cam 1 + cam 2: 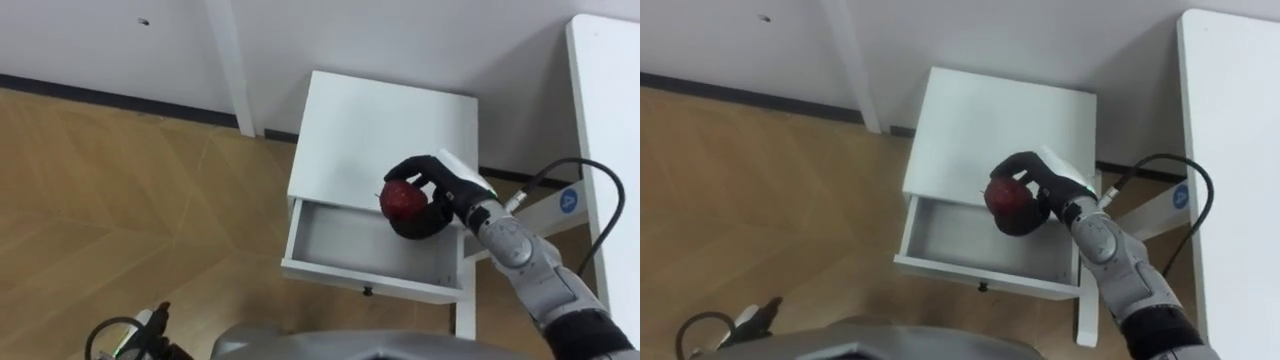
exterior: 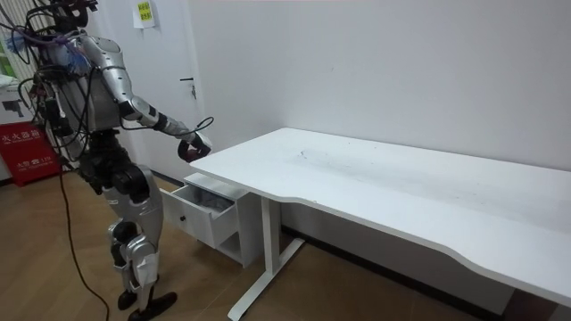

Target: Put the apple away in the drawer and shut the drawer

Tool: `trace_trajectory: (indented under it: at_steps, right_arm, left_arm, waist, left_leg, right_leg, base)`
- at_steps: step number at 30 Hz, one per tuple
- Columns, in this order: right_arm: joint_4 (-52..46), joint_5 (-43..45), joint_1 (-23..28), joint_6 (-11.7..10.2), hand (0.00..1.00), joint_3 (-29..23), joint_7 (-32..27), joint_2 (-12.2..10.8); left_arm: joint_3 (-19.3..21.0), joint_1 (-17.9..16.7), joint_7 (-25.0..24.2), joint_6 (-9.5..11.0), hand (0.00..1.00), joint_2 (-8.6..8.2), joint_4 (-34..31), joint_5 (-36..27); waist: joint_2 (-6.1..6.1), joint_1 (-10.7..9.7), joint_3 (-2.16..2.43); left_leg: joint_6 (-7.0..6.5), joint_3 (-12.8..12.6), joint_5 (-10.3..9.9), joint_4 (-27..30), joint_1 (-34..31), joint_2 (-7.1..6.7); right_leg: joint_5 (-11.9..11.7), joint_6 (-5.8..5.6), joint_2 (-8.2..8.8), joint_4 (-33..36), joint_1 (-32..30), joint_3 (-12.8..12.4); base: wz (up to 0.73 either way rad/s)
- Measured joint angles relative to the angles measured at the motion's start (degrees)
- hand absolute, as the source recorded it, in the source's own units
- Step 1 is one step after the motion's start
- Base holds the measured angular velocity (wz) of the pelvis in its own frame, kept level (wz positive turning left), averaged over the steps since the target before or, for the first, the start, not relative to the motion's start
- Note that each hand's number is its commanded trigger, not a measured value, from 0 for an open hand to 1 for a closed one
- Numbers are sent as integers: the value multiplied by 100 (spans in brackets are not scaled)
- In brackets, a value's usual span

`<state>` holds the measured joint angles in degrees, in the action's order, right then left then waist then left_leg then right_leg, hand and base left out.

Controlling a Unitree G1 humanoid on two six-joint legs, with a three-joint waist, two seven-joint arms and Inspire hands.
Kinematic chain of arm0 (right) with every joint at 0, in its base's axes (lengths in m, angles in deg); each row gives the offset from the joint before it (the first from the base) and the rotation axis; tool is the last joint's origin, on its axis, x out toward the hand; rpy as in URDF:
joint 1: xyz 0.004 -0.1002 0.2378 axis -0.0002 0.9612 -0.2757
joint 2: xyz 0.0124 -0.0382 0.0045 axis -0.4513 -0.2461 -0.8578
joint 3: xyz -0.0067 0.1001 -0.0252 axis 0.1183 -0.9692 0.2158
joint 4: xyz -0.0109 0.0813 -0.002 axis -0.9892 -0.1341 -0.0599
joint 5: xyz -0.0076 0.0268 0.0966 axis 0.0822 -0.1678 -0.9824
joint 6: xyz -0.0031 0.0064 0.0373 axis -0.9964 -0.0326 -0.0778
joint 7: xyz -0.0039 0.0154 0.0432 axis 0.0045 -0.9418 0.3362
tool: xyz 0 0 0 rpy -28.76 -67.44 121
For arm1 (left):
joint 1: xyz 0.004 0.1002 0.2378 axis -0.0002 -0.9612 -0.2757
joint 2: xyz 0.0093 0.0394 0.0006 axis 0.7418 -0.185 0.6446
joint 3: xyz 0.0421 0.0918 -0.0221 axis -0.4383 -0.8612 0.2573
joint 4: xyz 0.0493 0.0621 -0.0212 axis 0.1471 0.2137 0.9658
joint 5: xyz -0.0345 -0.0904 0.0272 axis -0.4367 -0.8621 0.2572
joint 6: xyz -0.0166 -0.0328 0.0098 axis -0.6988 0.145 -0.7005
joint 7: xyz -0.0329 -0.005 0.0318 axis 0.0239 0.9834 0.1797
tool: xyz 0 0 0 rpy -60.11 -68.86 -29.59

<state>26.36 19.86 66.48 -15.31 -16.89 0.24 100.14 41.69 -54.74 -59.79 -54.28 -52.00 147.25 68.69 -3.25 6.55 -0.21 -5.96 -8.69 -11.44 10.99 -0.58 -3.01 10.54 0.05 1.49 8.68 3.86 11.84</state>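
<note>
A red apple (image 1: 401,200) (image 1: 1008,200) is held in my right hand (image 1: 432,198) (image 1: 1040,195), whose dark fingers curl round it. The hand hangs above the back right part of an open white drawer (image 1: 330,240) (image 1: 940,240). The drawer is pulled out of a small white cabinet (image 1: 385,125) (image 1: 995,120), and its inside looks bare. In the room view I stand in front of the cabinet (image 2: 207,207) with my right arm stretched out and the hand (image 2: 191,148) over it. My left hand (image 1: 150,328) shows at the lower left, too little of it to read.
A large white desk (image 1: 605,150) (image 2: 401,187) stands to my right, its leg (image 1: 540,205) beside the cabinet. A white wall with a dark skirting board lies behind. A white post (image 1: 232,65) stands left of the cabinet. Wooden floor spreads to the left.
</note>
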Motion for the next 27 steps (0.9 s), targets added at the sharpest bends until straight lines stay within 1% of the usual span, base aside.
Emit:
trace_trajectory:
  at_steps: [1, 2, 3, 4, 7, 9, 10, 14, 18, 27]
  right_arm:
    - [3, 28, 3, 4, 77, 0, 20, -2]
    - [3, 101, 5, 4, 21, 1, 42, -7]
    - [3, 166, 6, 4, 2, 1, 49, -12]
    - [3, 169, 8, 4, 0, 1, 52, -13]
    - [27, 176, 10, 4, 0, 1, 78, -22]
    - [153, 177, 21, 1, 0, 13, 82, -44]
    - [220, 177, 21, 1, 0, 21, 82, -52]
    - [410, 306, 75, 5, 0, 64, 84, -144]
    - [447, 408, 77, -3, 0, 154, 87, -169]
    - [453, 392, 134, -5, 0, 147, 67, -232]
  left_arm:
    - [0, 5, 0, 0, 0, -3, 0, 0]
    - [0, 10, 0, 0, 0, -3, 0, 0]
    - [0, 20, 0, 0, 0, -3, 0, 0]
    - [0, 33, 0, 0, 0, -4, 0, 0]
    - [-29, 50, 12, 1, 0, -8, -9, -1]
    - [-41, 69, 27, 2, 0, -34, -10, 0]
    - [-41, 72, 29, 2, 0, -44, -9, 0]
    - [-56, 55, 44, 2, 0, -96, -14, 0]
    - [-110, 62, 44, 22, 0, -99, -18, 0]
    - [-106, 33, 32, 39, 0, -102, -16, -2]
  waist:
    - [4, 1, -2]
    - [10, 2, -7]
    - [15, -1, -10]
    - [17, -1, -11]
    - [31, -4, -20]
    - [35, -10, -22]
    - [35, -8, -22]
    - [38, -18, -20]
    - [34, -27, -16]
    - [22, -86, -8]
  left_leg:
    - [0, 1, 0, -1, -2, -1]
    - [0, 2, 0, -1, -5, -1]
    - [0, 3, 0, -2, -5, -1]
    - [0, 2, 0, -3, -4, -1]
    - [0, 3, 0, -4, -5, -1]
    - [0, 11, 0, -4, -7, -1]
    - [0, 13, -1, -4, -8, -1]
    - [0, 21, 0, -9, -8, -1]
    - [0, 41, -1, -9, -8, -3]
    - [0, 93, 0, -1, 27, -17]
  right_leg:
    - [0, 0, 0, 0, 0, 2]
    - [0, 0, 0, 0, -2, 2]
    - [0, 0, 0, 0, -3, 2]
    - [0, 0, 0, -1, -4, 2]
    - [0, 0, 0, 0, -5, 13]
    - [0, 0, 5, 0, -3, 92]
    - [0, 0, 5, 0, -2, 91]
    - [0, 0, 3, -1, -1, 94]
    - [0, 0, 3, -1, 2, 102]
    - [0, 0, 10, -4, 65, 105]
  base:
    - [0]
    - [0]
    - [0]
    - [0]
    - [0]
    - [0]
    - [0]
    - [0]
    - [0]
    - [3]
